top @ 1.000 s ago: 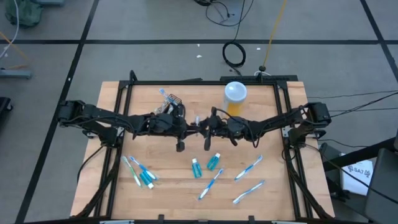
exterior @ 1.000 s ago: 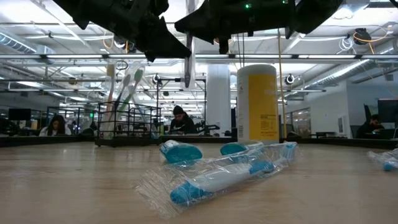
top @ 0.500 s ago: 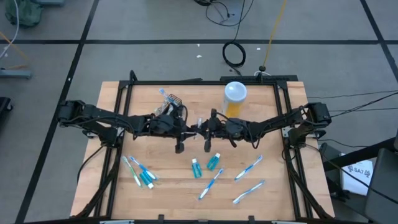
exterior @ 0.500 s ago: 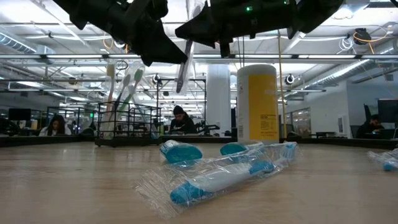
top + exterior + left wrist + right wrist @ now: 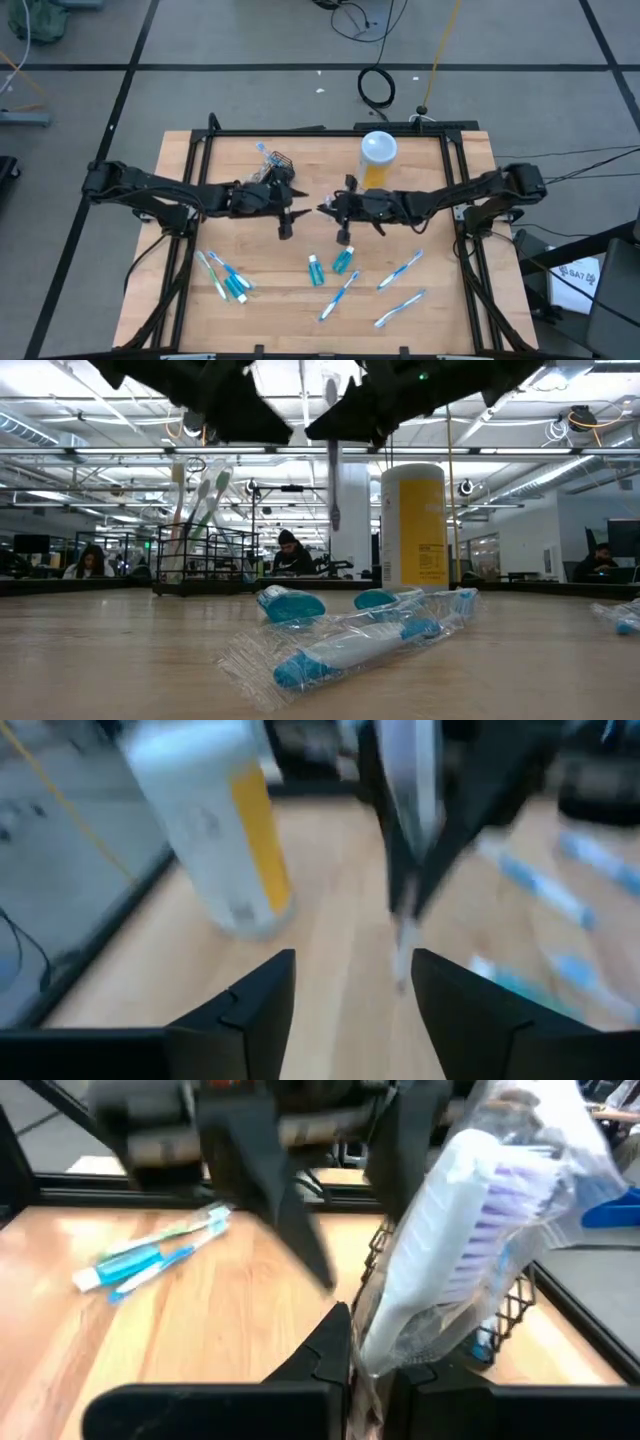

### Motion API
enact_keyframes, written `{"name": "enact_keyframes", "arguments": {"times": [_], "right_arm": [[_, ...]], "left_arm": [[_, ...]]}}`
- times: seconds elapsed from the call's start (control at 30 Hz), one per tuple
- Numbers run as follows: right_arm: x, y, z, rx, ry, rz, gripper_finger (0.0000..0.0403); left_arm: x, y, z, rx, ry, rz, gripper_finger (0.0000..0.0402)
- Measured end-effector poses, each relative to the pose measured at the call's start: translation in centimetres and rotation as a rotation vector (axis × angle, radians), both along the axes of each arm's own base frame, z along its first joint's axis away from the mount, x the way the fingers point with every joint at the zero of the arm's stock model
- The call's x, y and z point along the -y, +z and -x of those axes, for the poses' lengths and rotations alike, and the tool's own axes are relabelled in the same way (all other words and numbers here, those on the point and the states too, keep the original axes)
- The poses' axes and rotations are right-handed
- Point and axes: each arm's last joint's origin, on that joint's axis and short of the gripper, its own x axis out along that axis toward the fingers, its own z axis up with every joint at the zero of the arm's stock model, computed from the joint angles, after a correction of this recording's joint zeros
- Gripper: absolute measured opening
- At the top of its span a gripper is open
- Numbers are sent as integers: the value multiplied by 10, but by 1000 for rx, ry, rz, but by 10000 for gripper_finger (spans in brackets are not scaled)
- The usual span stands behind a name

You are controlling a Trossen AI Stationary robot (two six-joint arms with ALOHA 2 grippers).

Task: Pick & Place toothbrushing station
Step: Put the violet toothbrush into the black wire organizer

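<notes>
My right gripper (image 5: 324,208) hovers over the middle of the table, shut on a plastic-wrapped toothbrush (image 5: 333,470) that hangs upright, bristles (image 5: 490,1230) up. My left gripper (image 5: 300,213) faces it from the table's left, open, fingers (image 5: 262,1005) apart and short of the brush (image 5: 405,810). The black wire basket (image 5: 277,165) stands at the far middle-left with a few toothbrushes (image 5: 205,500) upright in it. More toothbrushes (image 5: 225,275) (image 5: 400,268) and three teal bottles (image 5: 343,260) lie on the near half of the table. My right gripper pinches the wrapped toothbrush between its two fingers just below the head (image 5: 385,1342), over the clear wrapper. The fingers come level from the table's right and lie across the brush. The brush is clear of the table, upright, its handle (image 5: 335,510) hanging below the fingers.
A tall white-and-yellow bottle (image 5: 378,158) stands at the far middle, right of the basket. A wrapped toothbrush (image 5: 350,645) lies closest in the low view. People sit at desks in the room behind the table.
My left gripper has opened, let go of the toothbrush and drawn back toward the table's left edge. The toothbrush stays in my right gripper; it tipped briefly and now hangs upright, a little farther toward the right.
</notes>
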Motion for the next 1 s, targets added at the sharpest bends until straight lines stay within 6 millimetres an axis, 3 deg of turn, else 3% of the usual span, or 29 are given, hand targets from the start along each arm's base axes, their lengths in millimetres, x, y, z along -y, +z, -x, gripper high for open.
{"name": "enact_keyframes", "arguments": {"times": [0.13,0.23,0.47,0.8,1.0], "right_arm": [[5,4,4,-10,-6,-8,10],[6,5,3,0,38,-10,12],[6,5,2,9,28,-6,10],[5,5,2,9,33,-6,10],[5,6,2,19,33,-7,10]], "left_arm": [[-3,19,-2,171,-32,26,213],[-6,21,-8,248,-66,82,214],[-12,-5,-28,191,-63,155,214],[-12,7,-43,221,-89,96,212],[-17,6,-43,204,-84,113,164]]}}
